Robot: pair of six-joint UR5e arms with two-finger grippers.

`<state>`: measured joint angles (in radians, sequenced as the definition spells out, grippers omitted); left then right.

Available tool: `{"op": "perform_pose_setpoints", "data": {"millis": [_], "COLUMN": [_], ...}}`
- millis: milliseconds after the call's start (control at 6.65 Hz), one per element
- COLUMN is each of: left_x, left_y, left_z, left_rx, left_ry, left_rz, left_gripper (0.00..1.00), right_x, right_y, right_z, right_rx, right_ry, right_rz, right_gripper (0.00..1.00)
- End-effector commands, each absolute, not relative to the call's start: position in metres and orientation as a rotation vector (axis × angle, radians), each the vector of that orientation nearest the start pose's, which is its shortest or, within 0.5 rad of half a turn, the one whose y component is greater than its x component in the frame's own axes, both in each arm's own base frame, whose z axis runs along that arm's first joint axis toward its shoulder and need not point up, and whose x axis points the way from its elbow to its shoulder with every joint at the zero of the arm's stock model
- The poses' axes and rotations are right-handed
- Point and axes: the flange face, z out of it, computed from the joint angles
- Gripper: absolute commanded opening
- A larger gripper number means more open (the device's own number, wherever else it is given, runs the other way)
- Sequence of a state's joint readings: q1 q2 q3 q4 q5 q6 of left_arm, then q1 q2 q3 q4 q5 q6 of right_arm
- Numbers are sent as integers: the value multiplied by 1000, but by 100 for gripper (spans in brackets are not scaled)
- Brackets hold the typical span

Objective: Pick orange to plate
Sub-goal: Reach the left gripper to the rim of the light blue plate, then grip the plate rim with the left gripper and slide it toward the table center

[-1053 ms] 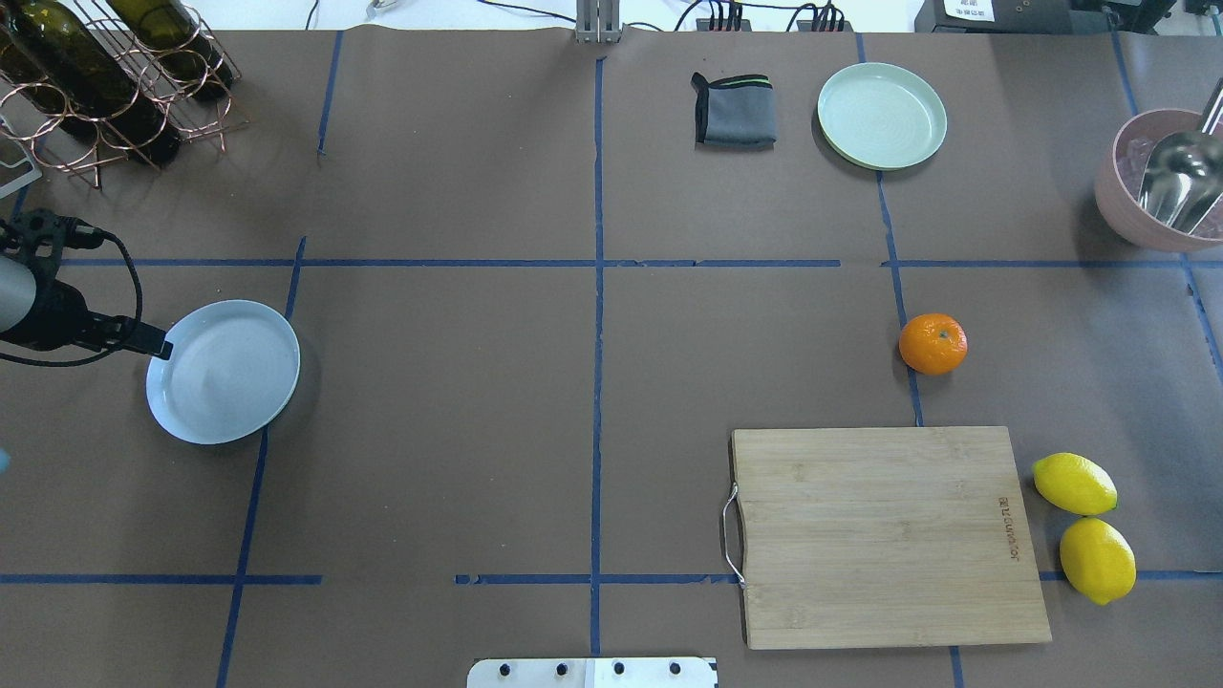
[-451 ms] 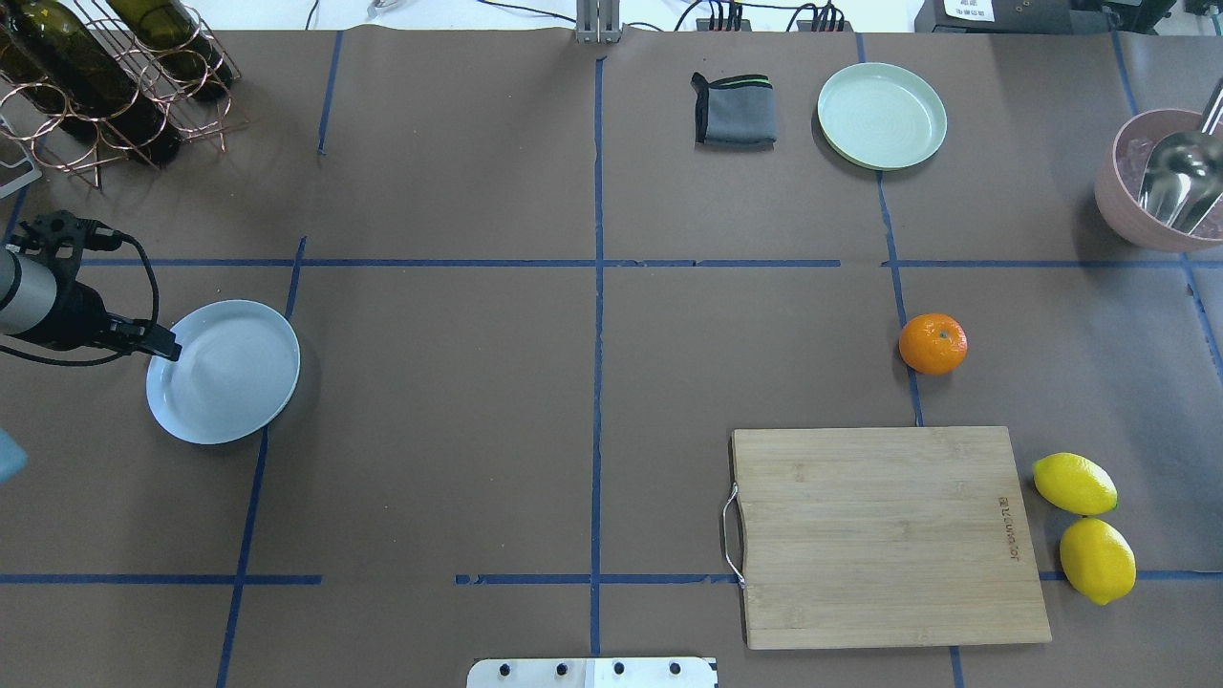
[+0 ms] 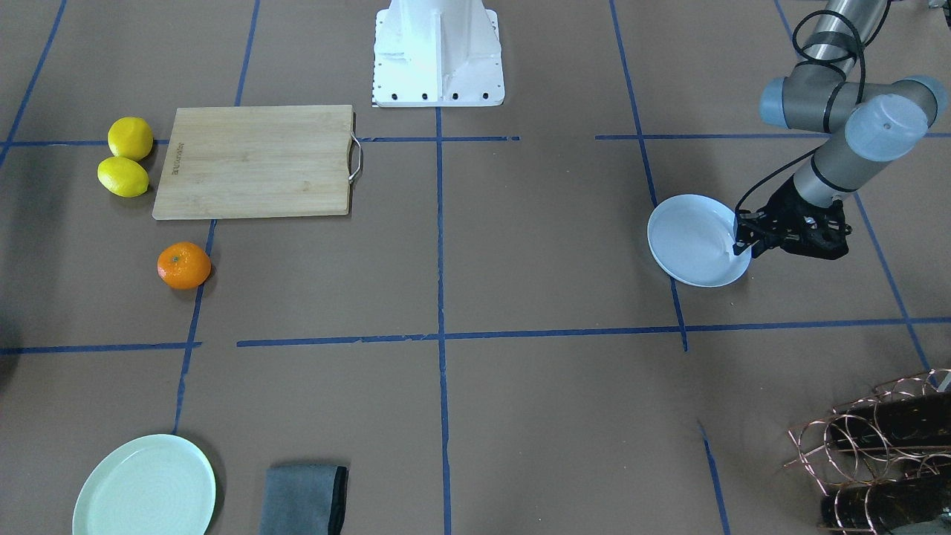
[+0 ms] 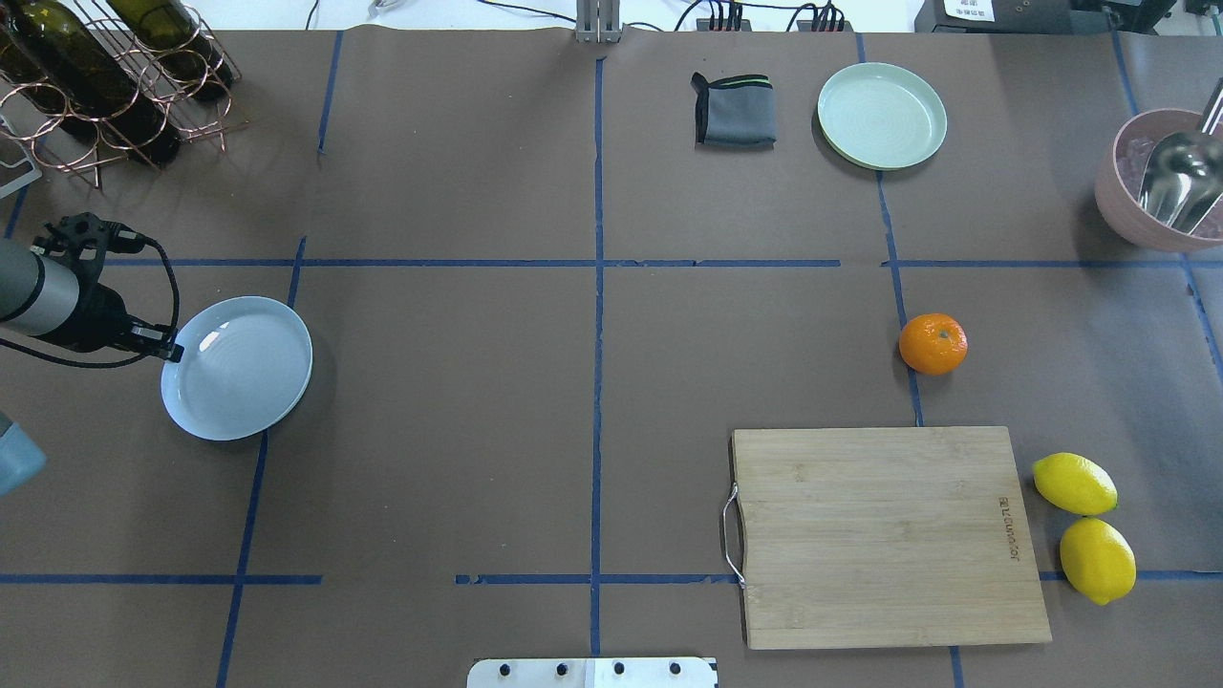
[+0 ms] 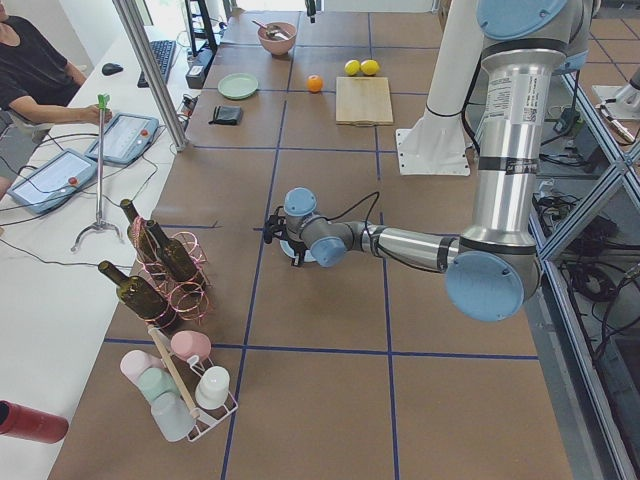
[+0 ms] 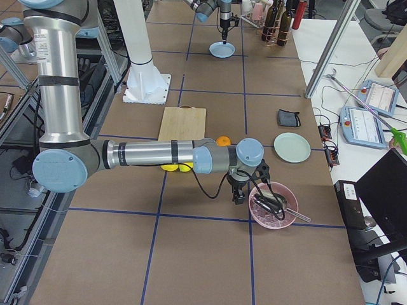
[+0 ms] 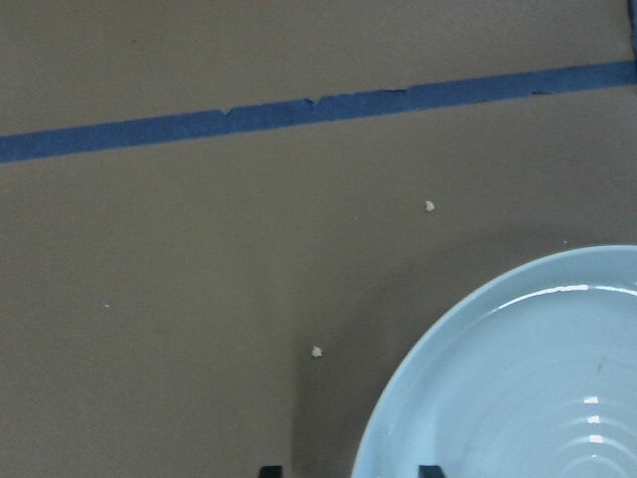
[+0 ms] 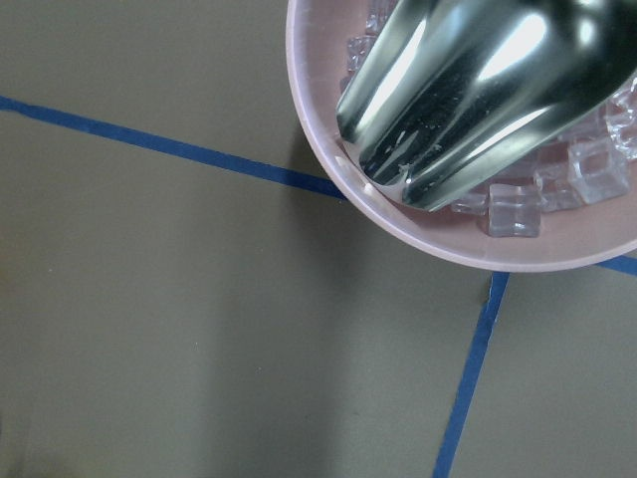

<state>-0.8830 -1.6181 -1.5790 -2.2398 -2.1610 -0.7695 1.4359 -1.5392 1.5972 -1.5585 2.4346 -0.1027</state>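
Observation:
The orange [image 4: 933,343] sits alone on the brown table at the right, beyond the cutting board; in the front-facing view the orange [image 3: 183,265] lies at the left. The white-bluish plate [image 4: 237,368] lies at the far left. My left gripper [image 4: 167,352] is shut on the plate's left rim, coming in low from the table's edge. In the left wrist view the plate [image 7: 518,378] fills the lower right, its rim between the two fingertips. My right gripper [image 6: 238,194] shows in the exterior left and right views, beside the pink bowl, far from the orange; I cannot tell its state.
A wooden cutting board [image 4: 884,535] lies at the near right with two lemons [image 4: 1074,483] beside it. A mint-green plate [image 4: 881,116] and grey cloth [image 4: 734,110] sit at the back. A pink bowl [image 4: 1161,182] holds ice and a scoop. A wine rack [image 4: 105,76] stands back left.
My left gripper has moved right, and the plate has slid a little to the right with it. The orange has not moved.

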Motion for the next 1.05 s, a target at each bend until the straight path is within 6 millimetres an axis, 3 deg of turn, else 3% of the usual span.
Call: {"op": "perform_pose_setpoints", "data": {"millis": [0,150,301,451,602,752,903], "left_x": [282,283,304,336,412,497,549], "left_y": [-465,-461,-477,-501,-484,-492,-469], "left_z": [530,495,441,366,312,260,233], "left_rx": [185,164,100,53,-57,-67,-43], "left_ry": [924,986,1093,1186,1228,1193,1160], "left_rz": [144,68,12,-99,-113,-149,-183], "left_gripper": [0,0,0,0,0,0,0], "right_x": [-12,-12,-12,-17,-22,-26,-30], "right_y": [-512,-513,-516,-518,-520,-519,-520], "right_z": [623,619,614,610,607,607,605], "right_rx": [51,57,75,87,96,102,99], "right_ry": [-868,-868,-868,-870,-874,-875,-876], "right_rz": [-252,-254,-262,-269,-271,-279,-284], "right_gripper": [100,100,100,100,100,100,100]}}
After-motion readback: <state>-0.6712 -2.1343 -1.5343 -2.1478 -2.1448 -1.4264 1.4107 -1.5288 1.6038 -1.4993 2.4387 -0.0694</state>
